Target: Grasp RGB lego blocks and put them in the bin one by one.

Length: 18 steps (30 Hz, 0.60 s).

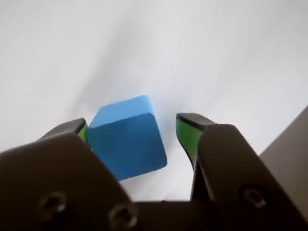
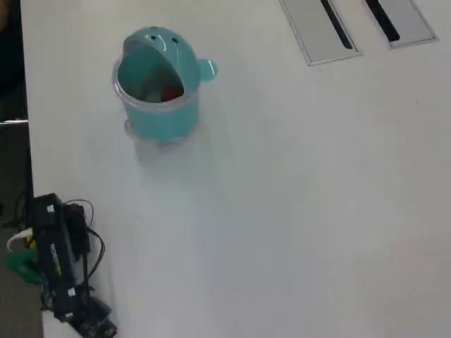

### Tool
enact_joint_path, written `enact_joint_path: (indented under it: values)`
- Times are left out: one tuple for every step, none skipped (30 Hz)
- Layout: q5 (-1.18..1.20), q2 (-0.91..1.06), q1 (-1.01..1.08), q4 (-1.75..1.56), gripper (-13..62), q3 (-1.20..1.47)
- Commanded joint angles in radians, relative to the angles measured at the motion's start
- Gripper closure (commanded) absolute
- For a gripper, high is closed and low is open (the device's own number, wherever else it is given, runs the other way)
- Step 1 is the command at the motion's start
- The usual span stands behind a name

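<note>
A: Blue plastic fills the middle of the wrist view: the blue block (image 1: 126, 139) sits between the two green-lined fingers (image 1: 185, 134) of the tool (image 1: 132, 132). It is a cube, so it has no real long axis. It is turned a little, one corner toward the lower right of the view, and its lighter top face looks up and away from the camera.

B: Is the tool pinching it?

A: Its left side is against the left finger, or just beside it. On the right a clear gap of white tabletop (image 1: 216, 57) shows between block and finger. So the jaws are spread, not pressed on the block.

B: And the overhead view?

A: It shows the tool but not the blue block. It shows the teal bin (image 2: 158, 120) standing upright near the upper left of the tabletop, with its domed lid (image 2: 158, 44) flipped back and the opening facing the camera. Something small and red, probably the red block (image 2: 170, 93), lies inside. The tool, dark and with cables (image 2: 60, 271), sits at the lower left edge.
</note>
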Motion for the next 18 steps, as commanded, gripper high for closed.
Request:
enact_joint_path:
  values:
    - [-0.064, 0.005, 0.028, 0.015, 20.1, -0.084]
    - [-0.077, 0.005, 0.037, 0.015, 20.7, -0.086]
    - [-0.077, 0.005, 0.048, 0.017, 22.3, -0.086]
    - [-0.089, 0.003, 0.063, 0.041, 24.3, -0.1]
    - [-0.115, -0.002, 0.067, 0.084, 25.4, -0.115]
    - [-0.132, -0.003, 0.072, 0.095, 26.7, -0.118]
    - [-0.137, -0.003, 0.078, 0.101, 27.3, -0.118]
    - [-0.146, -0.002, 0.083, 0.114, 28.4, -0.118]
    - [-0.144, 0.002, 0.084, 0.13, 32.1, -0.12]
    - [-0.144, 0.003, 0.083, 0.135, 35.3, -0.12]
    - [-0.144, 0.005, 0.081, 0.14, 37.2, -0.12]
    - [-0.144, 0.005, 0.078, 0.15, 37.7, -0.12]
    - [-0.144, 0.005, 0.077, 0.153, 37.8, -0.12]
    - [-0.144, 0.005, 0.072, 0.158, 40.2, -0.12]
    - [-0.144, 0.005, 0.063, 0.158, 41.3, -0.121]
    - [-0.143, 0.008, 0.052, 0.158, 42.1, -0.121]
    - [-0.141, 0.015, 0.038, 0.156, 42.1, -0.121]
    - [-0.141, 0.025, 0.02, 0.153, 42.1, -0.123]
